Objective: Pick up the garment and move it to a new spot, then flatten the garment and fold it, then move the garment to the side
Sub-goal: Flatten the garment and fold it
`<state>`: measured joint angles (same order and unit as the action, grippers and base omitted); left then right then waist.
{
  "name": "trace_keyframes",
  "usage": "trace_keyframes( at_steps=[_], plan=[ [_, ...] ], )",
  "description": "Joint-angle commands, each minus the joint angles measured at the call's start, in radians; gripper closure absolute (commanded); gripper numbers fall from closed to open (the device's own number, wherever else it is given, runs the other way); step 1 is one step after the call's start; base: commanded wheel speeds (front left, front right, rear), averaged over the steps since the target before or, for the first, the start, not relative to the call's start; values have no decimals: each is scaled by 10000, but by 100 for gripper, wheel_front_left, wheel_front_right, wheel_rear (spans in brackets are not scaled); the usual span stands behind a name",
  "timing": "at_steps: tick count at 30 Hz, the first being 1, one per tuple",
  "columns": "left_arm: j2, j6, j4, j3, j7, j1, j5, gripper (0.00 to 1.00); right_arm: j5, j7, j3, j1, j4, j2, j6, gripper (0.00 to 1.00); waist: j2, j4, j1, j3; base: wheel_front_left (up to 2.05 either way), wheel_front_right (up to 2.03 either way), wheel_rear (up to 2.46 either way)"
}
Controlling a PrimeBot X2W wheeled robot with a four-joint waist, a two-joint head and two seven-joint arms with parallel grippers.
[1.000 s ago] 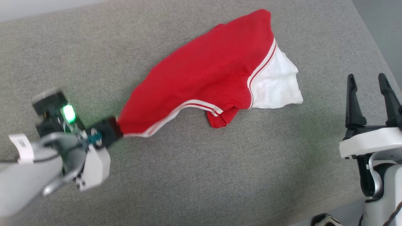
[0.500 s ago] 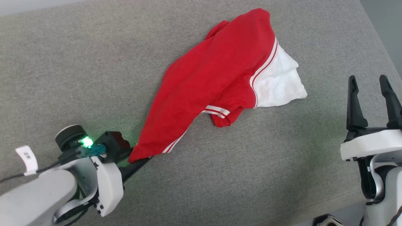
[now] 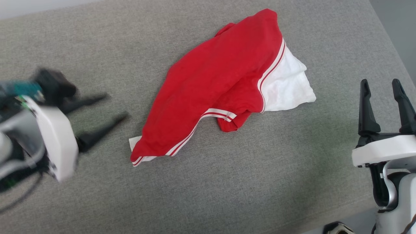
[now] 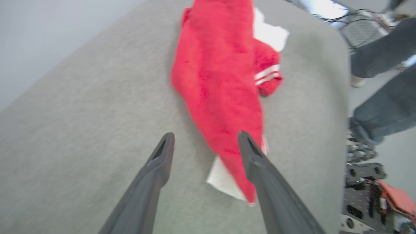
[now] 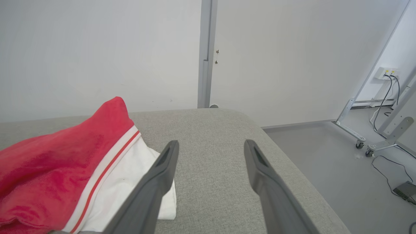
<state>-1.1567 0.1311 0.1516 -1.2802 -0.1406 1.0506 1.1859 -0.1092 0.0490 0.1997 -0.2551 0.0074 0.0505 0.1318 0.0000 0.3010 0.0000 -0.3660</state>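
The garment (image 3: pixel 214 87) lies crumpled on the grey cushioned surface (image 3: pixel 97 48), red with a white sleeve at its right and striped trim along its lower edge. Its near corner points to the lower left. My left gripper (image 3: pixel 112 105) stands open and blurred, a short way left of that corner, holding nothing. The left wrist view shows the garment (image 4: pixel 221 81) beyond the spread fingers (image 4: pixel 162 156). My right gripper (image 3: pixel 382 86) stands open at the right, apart from the white sleeve (image 5: pixel 130 182), which lies to its left.
The surface's right edge (image 5: pixel 292 156) drops to a grey floor with a wheeled metal frame (image 5: pixel 364 136) and cables. A person's legs (image 4: pixel 383 81) stand beyond the edge at the right of the left wrist view. A white wall rises behind the surface.
My left gripper dragged the garment's corner down and slightly right, then opened and let it go. It has pulled back up and to the left. The right gripper has not moved.
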Motion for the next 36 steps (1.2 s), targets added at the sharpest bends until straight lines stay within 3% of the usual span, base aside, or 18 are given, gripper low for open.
trace_keyframes(
  at_steps=[1,8,17,23,36],
  plan=[
    [199,-9,-600,-17,-206,198,-186,0,-64,74,-44,43,37,3,-21,0,0,56,0,-39,0,0,0],
    [1293,-9,-1854,6,-1051,-266,133,0,-121,129,-116,22,-2,6,-21,0,0,330,0,-228,0,0,0],
    [1445,-10,-1064,-10,-2110,-630,111,0,-227,169,-47,181,-130,3,-20,0,0,463,0,-429,0,0,0],
    [1328,-9,-1112,11,-1897,-456,136,0,-304,235,-208,130,-24,4,-20,0,0,493,0,-475,0,0,0],
    [396,-10,-1291,1,-1795,-462,334,0,-247,219,-233,212,111,4,-20,0,0,497,0,-312,0,0,0]
  ],
)
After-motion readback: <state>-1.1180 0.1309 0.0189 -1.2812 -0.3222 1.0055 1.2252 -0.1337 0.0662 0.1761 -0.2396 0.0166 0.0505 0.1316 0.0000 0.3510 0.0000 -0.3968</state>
